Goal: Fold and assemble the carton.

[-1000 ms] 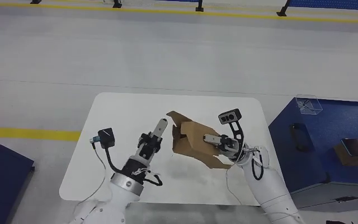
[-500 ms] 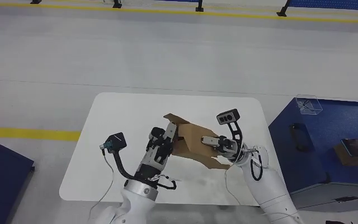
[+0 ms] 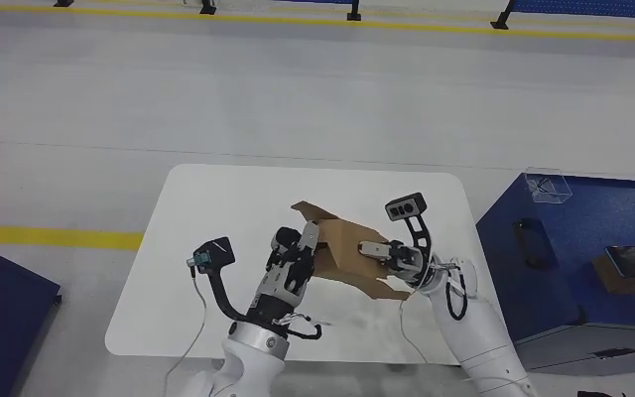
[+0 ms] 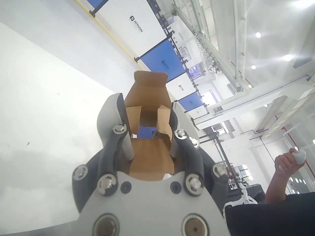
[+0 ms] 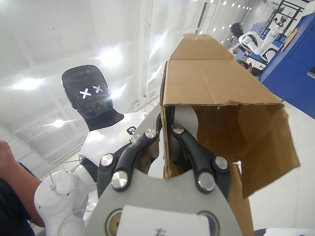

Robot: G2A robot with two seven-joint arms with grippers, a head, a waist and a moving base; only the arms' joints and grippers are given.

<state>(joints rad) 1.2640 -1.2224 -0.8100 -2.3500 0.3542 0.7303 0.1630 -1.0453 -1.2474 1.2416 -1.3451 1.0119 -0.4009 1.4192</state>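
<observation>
Right now the right gripper (image 5: 166, 121) has its jaws pinched narrow on one side wall of the brown corrugated cardboard carton (image 3: 349, 256), with one finger inside the open tube and one outside. The left gripper (image 4: 146, 117) has its jaws partly open and closing astride the carton's other end. A pad sits just beside each of the two short flaps, which lean inward; I cannot tell whether the pads press them. Between the two grippers the carton sits tilted over the middle of the white round-cornered table (image 3: 198, 228), and a longer flap sticks out past the left fingers. I'd judge this to be the end-closing step, short flaps first. The next move seems to call for the left jaws to tuck those flaps fully in, then fold the long flap over them while the right gripper holds the wall steady.
</observation>
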